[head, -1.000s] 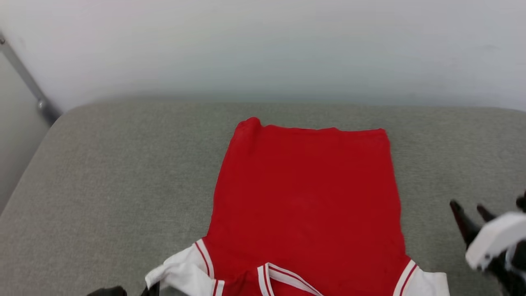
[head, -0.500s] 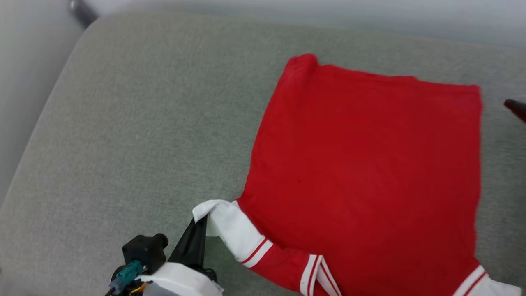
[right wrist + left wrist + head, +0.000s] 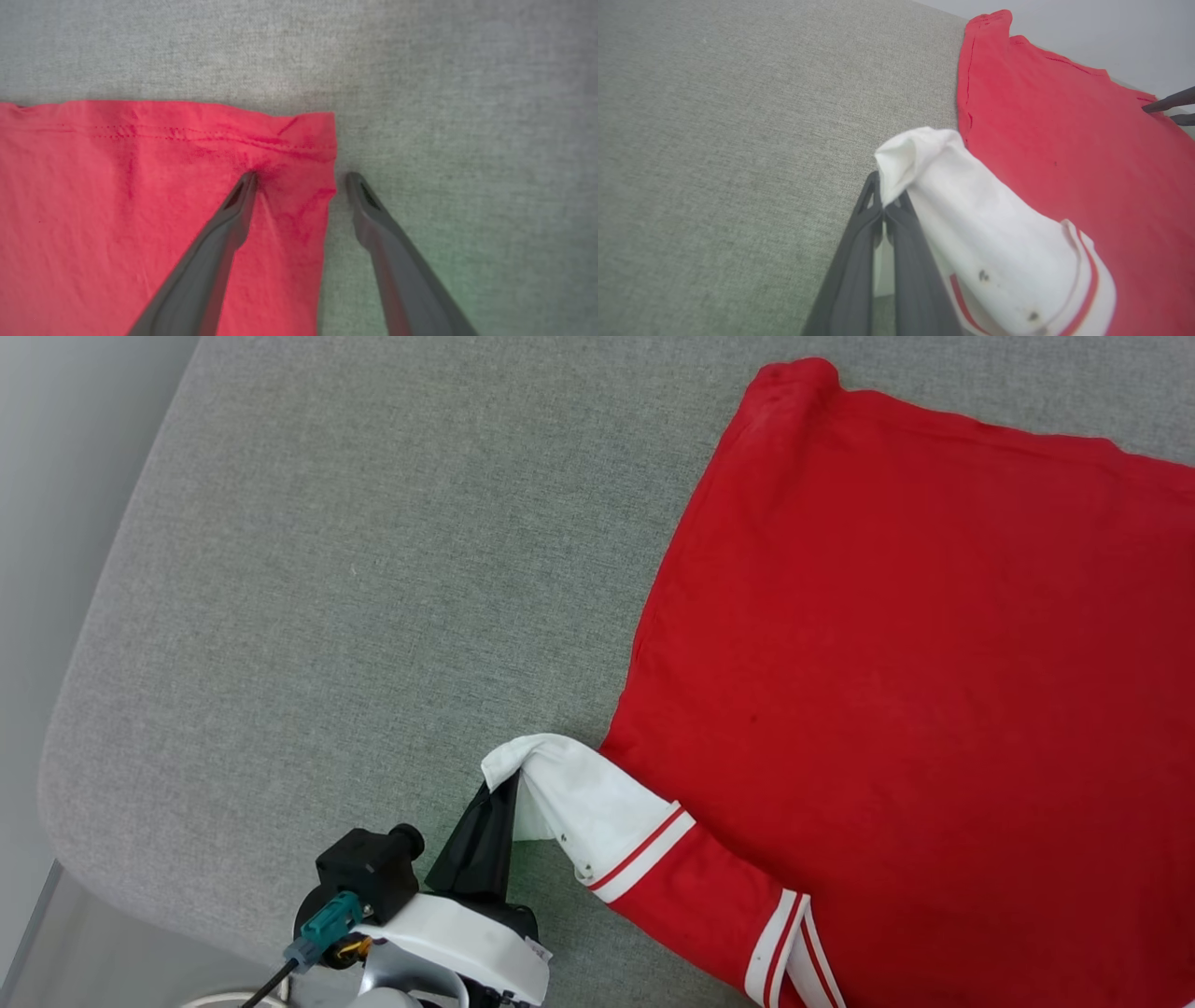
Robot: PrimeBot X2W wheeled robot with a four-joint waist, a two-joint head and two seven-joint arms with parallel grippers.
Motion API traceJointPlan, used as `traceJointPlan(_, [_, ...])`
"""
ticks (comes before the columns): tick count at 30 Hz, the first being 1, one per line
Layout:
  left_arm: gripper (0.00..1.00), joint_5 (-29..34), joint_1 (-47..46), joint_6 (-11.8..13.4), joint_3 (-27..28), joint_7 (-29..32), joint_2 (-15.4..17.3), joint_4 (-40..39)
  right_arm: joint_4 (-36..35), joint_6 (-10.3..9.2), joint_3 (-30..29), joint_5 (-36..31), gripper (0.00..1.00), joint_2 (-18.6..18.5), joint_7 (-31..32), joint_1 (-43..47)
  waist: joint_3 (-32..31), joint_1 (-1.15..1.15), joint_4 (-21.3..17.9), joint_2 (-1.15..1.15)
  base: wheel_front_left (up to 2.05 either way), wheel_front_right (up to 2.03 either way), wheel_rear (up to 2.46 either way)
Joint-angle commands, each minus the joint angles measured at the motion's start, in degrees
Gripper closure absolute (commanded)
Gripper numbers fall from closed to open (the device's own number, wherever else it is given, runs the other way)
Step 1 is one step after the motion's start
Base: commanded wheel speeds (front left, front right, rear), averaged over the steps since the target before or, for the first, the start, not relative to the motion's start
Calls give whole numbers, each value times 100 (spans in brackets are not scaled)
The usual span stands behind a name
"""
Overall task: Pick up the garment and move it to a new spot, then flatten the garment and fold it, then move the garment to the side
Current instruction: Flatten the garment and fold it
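The garment [image 3: 887,663] lies red side up, spread on the grey cushion [image 3: 373,569]. My left gripper [image 3: 504,784] is shut on the tip of its white sleeve [image 3: 579,803], which is lifted off the cushion and drawn out to the left. The left wrist view shows the shut fingers [image 3: 859,261] pinching the sleeve [image 3: 971,210] at its folded end. My right gripper [image 3: 301,178] is open at the hem corner of the garment [image 3: 117,186]. One finger rests on the red cloth and the other on the cushion beside the edge. Its fingertips [image 3: 1169,103] also show in the left wrist view.
The cushion's rounded left edge and front-left corner [image 3: 65,775] drop off to a pale floor [image 3: 37,523]. Bare grey cushion lies left of the garment. A pale wall [image 3: 1111,28] stands behind the cushion.
The head camera has swung down and to the left, shifting the whole picture. My left gripper keeps its hold on the sleeve. My right gripper has gone from beside the garment to its far hem corner.
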Motion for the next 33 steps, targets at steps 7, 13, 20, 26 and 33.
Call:
traceJointPlan(7, [100,27,-121,-12,4,-92,-67,57,-18,-5,20,-178,100,371,409,295,43,-1,-7,0,0,0,0])
traceJointPlan(13, [100,-48,-39,-43,23,-98,-36,163,-633,-5,646,62,100,-11,73,148,-316,-1,-77,0,0,0,0])
traceJointPlan(20, [100,-136,172,-4,102,-34,150,231,-1236,-5,1366,530,100,-614,139,466,-1044,-1,-355,0,0,0,0])
traceJointPlan(26, [100,-255,515,155,233,132,378,104,-1911,-5,1763,943,100,-1158,441,1663,-1770,-1,-733,0,0,0,0])
traceJointPlan(33, [100,-437,1024,368,466,229,660,-46,-2645,-5,1683,1389,100,-1287,467,3486,-2325,-1,-1358,0,0,0,0])
